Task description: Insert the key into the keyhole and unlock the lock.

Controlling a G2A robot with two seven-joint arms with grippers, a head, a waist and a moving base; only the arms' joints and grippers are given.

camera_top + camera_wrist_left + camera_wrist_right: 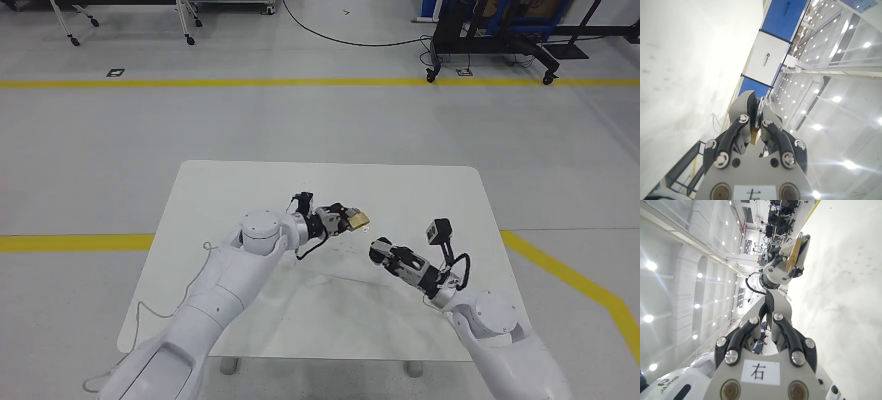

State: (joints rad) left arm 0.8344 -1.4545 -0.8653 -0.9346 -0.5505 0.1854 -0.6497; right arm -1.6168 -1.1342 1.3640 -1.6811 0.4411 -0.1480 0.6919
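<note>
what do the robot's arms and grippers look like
The left arm and right arm are smooth white shells with rounded joints. The left gripper and right gripper have pale grey jaws with black ribbed pads, black linkage bars, silver pivot bolts, and a white label with one black character. A black cable loops at the right wrist.

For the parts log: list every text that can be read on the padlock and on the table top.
On the padlock, clamped in the left gripper: no text can be read on its brass body or its shackle.
On the table top: none.
</note>
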